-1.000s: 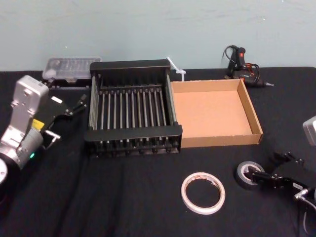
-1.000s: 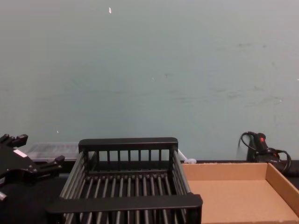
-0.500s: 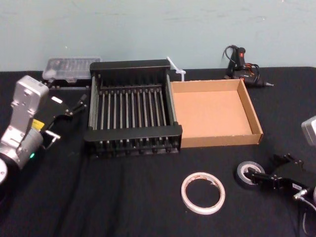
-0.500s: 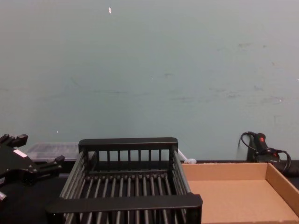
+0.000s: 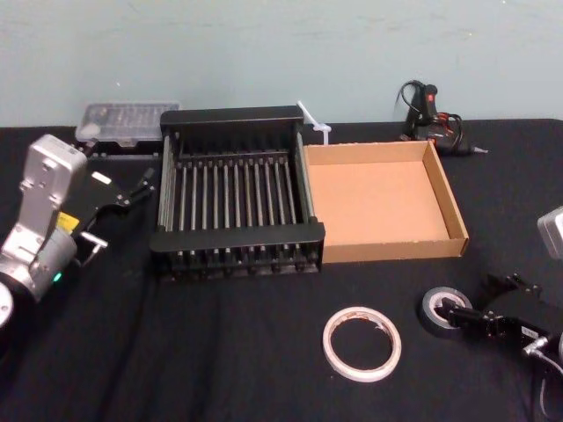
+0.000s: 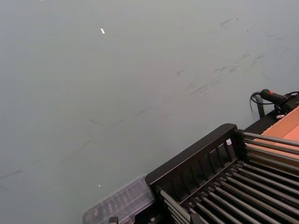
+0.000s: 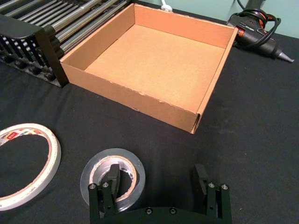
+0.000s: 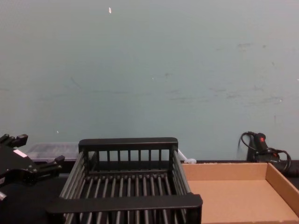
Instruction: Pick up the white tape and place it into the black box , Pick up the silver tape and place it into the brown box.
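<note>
The silver tape (image 5: 441,310) lies flat on the black table (image 5: 229,352) at the lower right of the head view, just below the brown box (image 5: 451,209). The right gripper (image 7: 156,182) sits low over it with its fingers spread: in the right wrist view one finger (image 7: 112,176) reaches down into the roll's central hole while the other (image 7: 201,181) stands outside the roll on the far side, over bare cloth. I judge this straddle is meant to pinch one wall of the ring between the fingers, since a flat roll offers no better hold; nothing is clamped yet.

The white tape (image 5: 361,343) lies flat at lower centre of the head view, just left of the silver roll and apart from it, untouched. Above it, in the middle of the frame, stands the black box (image 5: 239,236), side by side with the brown box and touching it; both are empty, so neither placement is done.

The left gripper (image 5: 114,200) hangs at the left edge of the frame beside the black box, its fingers apart and holding nothing, seemingly waiting for its turn at the white roll.

Count: two tape rolls, one silver and one white; two boxes, one black and one brown; two grippers. Along the back edge sit one clear plastic case (image 5: 125,120) and one glue gun (image 5: 429,112)
</note>
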You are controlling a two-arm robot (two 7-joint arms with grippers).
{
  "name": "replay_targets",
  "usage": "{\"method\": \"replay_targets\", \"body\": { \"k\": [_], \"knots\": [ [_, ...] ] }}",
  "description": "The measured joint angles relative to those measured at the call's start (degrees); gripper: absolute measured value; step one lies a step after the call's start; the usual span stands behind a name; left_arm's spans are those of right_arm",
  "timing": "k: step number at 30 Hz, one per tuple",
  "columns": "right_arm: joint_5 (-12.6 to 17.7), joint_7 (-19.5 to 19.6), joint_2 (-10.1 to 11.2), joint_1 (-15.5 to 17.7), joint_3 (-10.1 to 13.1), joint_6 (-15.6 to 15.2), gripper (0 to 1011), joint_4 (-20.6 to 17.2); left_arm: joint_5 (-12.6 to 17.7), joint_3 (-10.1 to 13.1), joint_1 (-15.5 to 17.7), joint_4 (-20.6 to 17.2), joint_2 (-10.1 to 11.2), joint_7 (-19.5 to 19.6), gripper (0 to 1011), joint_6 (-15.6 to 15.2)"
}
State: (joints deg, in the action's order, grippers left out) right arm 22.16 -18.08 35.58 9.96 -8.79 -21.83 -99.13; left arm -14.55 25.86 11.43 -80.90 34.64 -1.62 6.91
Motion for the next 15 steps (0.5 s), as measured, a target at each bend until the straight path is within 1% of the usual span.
{"method": "replay_targets", "body": {
  "k": [2,5,6,9,11,12,13,15],
  "knots": [
    [0.01,0.0,0.01,0.01,0.0,0.01,1002,0.0,0.0,0.0,0.0,0.0,0.0,0.0,1001,0.0],
    [0.02,0.02,0.03,0.03,0.0,0.02,966,-0.01,0.0,0.0,0.0,0.0,0.0,0.0,1001,0.0],
    [0.02,0.02,0.03,0.03,0.0,0.02,928,-0.01,0.0,0.0,0.01,0.0,0.0,0.0,1001,0.0],
    [0.03,0.03,0.05,0.04,0.0,0.04,868,-0.03,0.0,0.0,0.0,0.0,0.0,0.0,1001,0.0],
    [0.03,0.02,0.06,0.04,0.0,0.05,800,-0.04,0.0,0.0,0.01,0.0,0.0,0.0,1001,0.0],
    [0.03,0.02,0.06,0.04,0.0,0.06,786,-0.05,0.0,0.0,0.0,0.0,0.0,0.0,1001,0.0],
    [0.03,0.02,0.06,0.04,0.0,0.06,744,-0.05,0.0,0.0,0.0,0.0,0.0,0.0,1001,0.0],
    [0.03,0.02,0.06,0.04,0.0,0.07,707,-0.06,0.0,0.0,0.0,0.0,0.0,0.0,1001,0.0]
  ]
}}
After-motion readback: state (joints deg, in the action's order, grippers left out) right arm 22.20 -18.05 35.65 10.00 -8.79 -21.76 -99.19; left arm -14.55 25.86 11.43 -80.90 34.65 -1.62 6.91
